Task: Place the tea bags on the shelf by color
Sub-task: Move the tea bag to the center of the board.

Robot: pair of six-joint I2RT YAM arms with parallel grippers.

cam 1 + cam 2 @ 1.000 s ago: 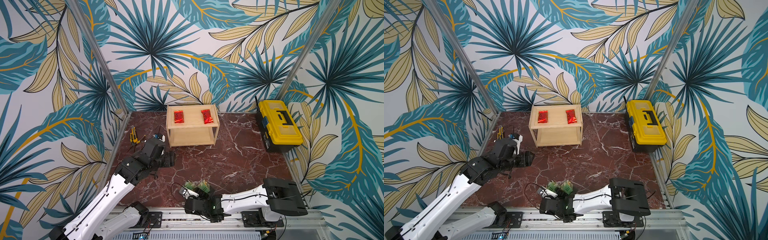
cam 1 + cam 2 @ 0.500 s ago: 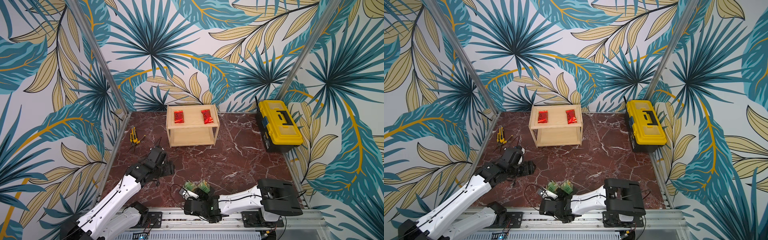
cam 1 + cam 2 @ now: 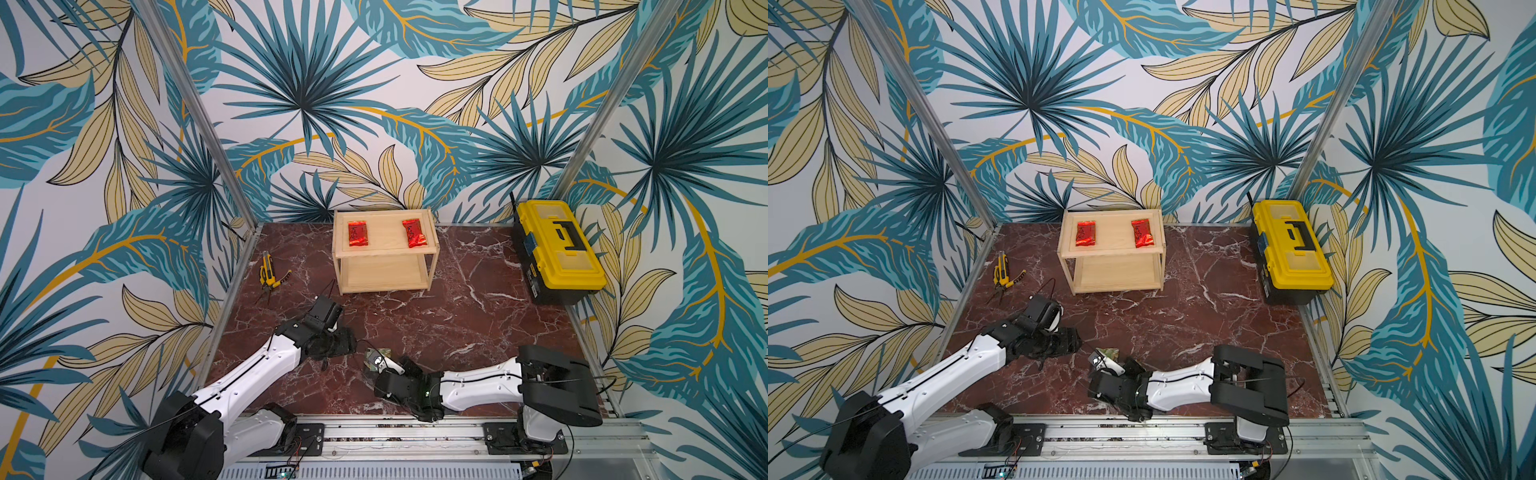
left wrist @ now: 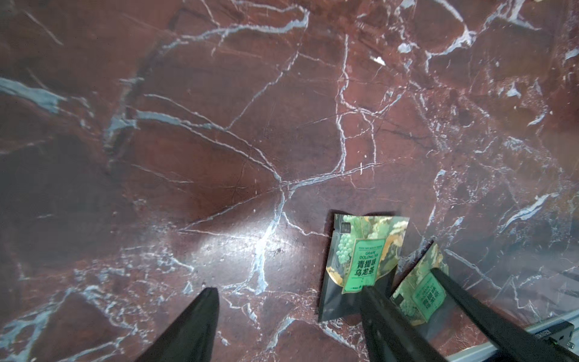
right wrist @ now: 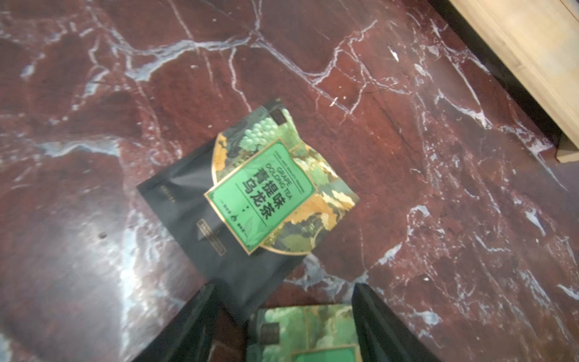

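Tea bags point(image 5: 247, 194), 2 green, printed "GRAPE OOLONG TEA"

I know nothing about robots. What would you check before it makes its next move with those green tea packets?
1. Both red tea bags lie on the top tier of the shelf: ok.
2. The lower tier shows no bag where visible: ok.
3. The right gripper is open, jaws straddling one green tea bag on the table: ok.
4. That bag gripped: not ok, jaws not closed.
5. The left gripper is open and empty: ok.
6. The other green tea bag lies apart from it: cannot tell, their corners nearly meet.
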